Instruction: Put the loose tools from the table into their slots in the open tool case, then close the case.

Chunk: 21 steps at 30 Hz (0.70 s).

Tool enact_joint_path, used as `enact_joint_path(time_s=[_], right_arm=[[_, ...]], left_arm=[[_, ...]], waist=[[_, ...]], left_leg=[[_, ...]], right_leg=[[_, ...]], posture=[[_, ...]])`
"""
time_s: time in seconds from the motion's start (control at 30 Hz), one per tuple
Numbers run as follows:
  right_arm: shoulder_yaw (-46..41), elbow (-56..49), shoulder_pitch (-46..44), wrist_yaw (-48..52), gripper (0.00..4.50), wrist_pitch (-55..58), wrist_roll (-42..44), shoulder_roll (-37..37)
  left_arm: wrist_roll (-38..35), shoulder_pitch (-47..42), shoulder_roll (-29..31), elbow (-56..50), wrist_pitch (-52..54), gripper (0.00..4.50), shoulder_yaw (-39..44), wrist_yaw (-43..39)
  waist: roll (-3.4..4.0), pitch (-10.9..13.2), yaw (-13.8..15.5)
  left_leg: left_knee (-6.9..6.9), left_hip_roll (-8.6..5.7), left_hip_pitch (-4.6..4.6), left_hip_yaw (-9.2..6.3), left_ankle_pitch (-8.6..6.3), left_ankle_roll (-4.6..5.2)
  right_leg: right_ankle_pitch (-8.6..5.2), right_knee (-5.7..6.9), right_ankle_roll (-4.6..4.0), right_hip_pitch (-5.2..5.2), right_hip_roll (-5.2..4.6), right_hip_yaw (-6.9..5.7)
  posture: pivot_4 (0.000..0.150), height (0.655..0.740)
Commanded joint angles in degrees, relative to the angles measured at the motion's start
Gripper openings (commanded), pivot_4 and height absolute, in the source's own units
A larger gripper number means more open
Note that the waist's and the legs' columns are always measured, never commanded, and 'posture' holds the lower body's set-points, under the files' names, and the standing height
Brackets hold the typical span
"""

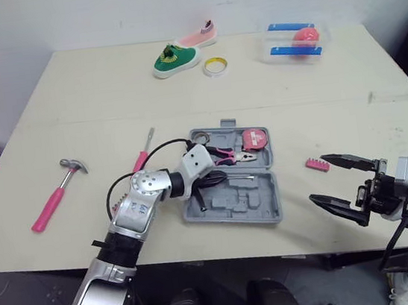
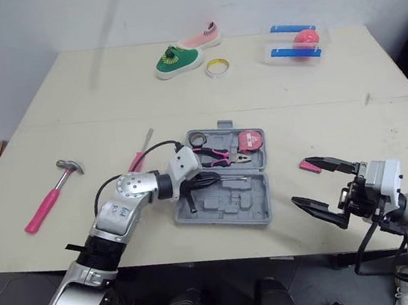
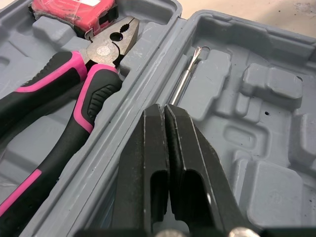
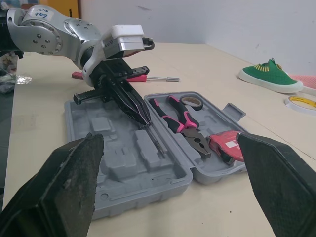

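The grey tool case lies open at the table's front middle. Its far half holds pink-and-black pliers, a pink tape measure and a small roll of tape. My left gripper is shut on the end of a thin metal rod, which lies in the near half by the hinge. A pink hammer and a pink-handled screwdriver lie loose on the table left of the case. A small pink bit holder lies to the right. My right gripper stands wide open beside it, holding nothing.
At the back of the table sit a green shoe, a pink shoe, a yellow tape ring and a clear box with blue bars. The table's front edge runs just below the case.
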Motion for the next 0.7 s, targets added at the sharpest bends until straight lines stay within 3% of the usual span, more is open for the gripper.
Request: enact_joint_path(time_s=[0.03, 0.23, 0.47, 0.7], right_arm=[[-1.55, -0.92, -0.17, 0.18, 4.50, -1.21, 0.51, 0.36], [-1.64, 0.72, 0.07, 1.27, 4.50, -2.43, 0.46, 0.84], [-1.81, 1.96, 0.21, 2.24, 4.50, -3.24, 0.48, 1.01], [-2.55, 4.30, -0.46, 3.18, 4.50, -4.29, 0.69, 0.54]], left_arm=[[3.67, 1.67, 1.53, 3.43, 5.52, 0.05, -3.08, 1.09], [5.06, 1.57, 2.82, 4.46, 12.34, 0.05, -6.09, 1.72], [4.92, 2.63, 5.77, 2.74, 15.10, 0.05, -8.43, 0.51], [-7.71, 2.57, -1.36, -2.82, -4.93, 0.05, 8.07, 1.92]], waist=[[0.02, -0.05, -0.01], [-0.02, -0.68, -0.03], [0.23, -1.46, -1.29], [0.23, -1.25, -1.11]], left_leg=[[0.00, -0.01, 0.02, 0.00, 0.00, 0.00], [-0.08, 0.00, 0.54, -0.17, -0.34, 0.24], [-0.67, 0.02, 1.27, -0.14, -0.54, -0.12], [-0.82, -0.02, 0.96, -0.14, -0.17, 0.08]], right_leg=[[0.00, -0.02, 0.00, 0.03, -0.02, -0.04], [-0.01, -0.27, 0.00, 0.72, -0.08, -0.41], [-0.06, -0.60, -0.09, 1.29, -0.09, 0.03], [-0.12, -0.46, -0.18, 0.83, -0.11, 0.07]], posture=[[0.150, 0.7400], [0.150, 0.7400], [0.150, 0.7400], [0.150, 0.7400]])
